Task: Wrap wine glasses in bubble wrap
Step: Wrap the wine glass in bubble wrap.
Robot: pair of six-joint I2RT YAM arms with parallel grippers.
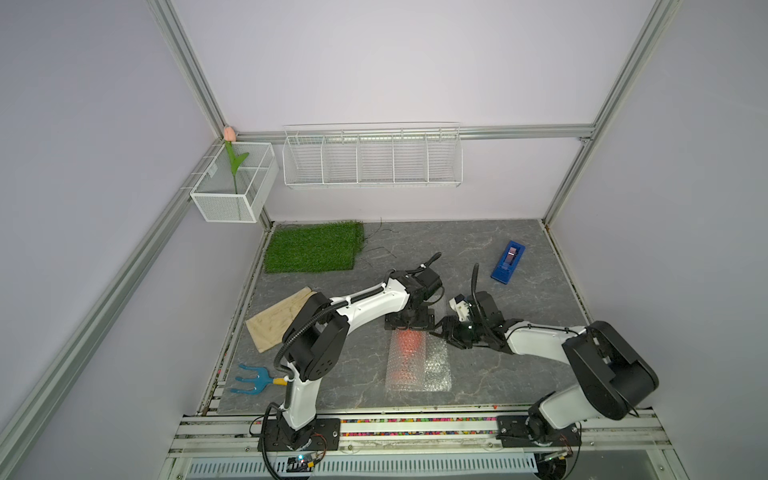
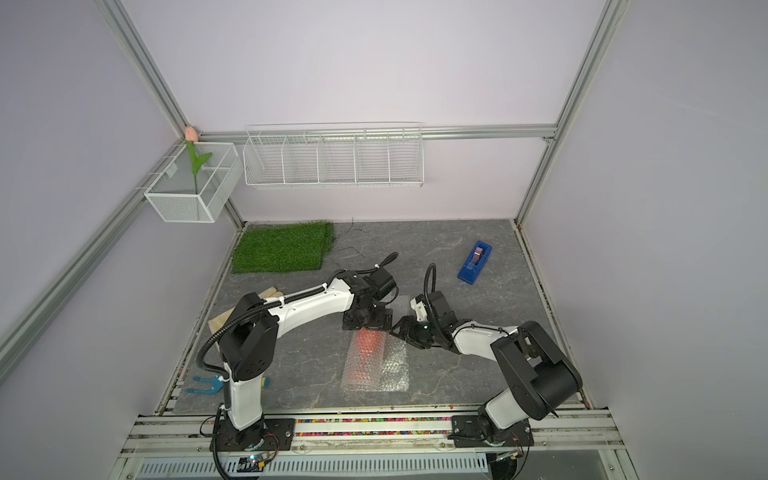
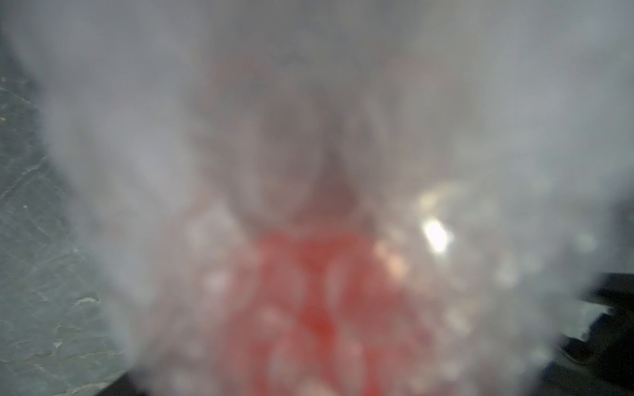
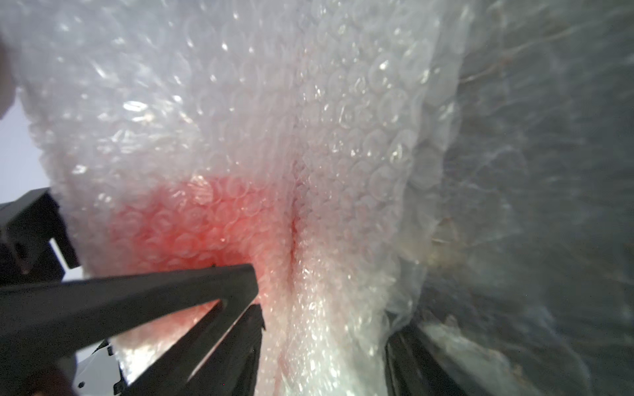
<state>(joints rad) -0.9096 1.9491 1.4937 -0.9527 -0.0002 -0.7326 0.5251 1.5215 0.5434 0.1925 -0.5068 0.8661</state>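
Observation:
The wine glass [image 1: 408, 345] lies on the table under the folded bubble wrap [image 1: 434, 368] and shows only as a red-orange glow through the film. My left gripper [image 1: 409, 323] hangs over the far end of the bundle with its fingers spread wide. In the left wrist view the bubble wrap [image 3: 137, 137] is a blur against the lens, with the wine glass [image 3: 308, 308] red behind it. My right gripper [image 4: 326, 315] is at the bundle's far right corner. Its fingers [image 4: 240, 291] stand apart, and a fold of bubble wrap [image 4: 360, 120] lies between them.
A green grass mat [image 1: 313, 247] lies at the back left and a blue tape dispenser [image 1: 508, 262] at the back right. A beige glove [image 1: 276, 318] and a blue hand rake [image 1: 255, 379] sit left of the left arm. Wire baskets [image 1: 372, 160] hang on the back wall.

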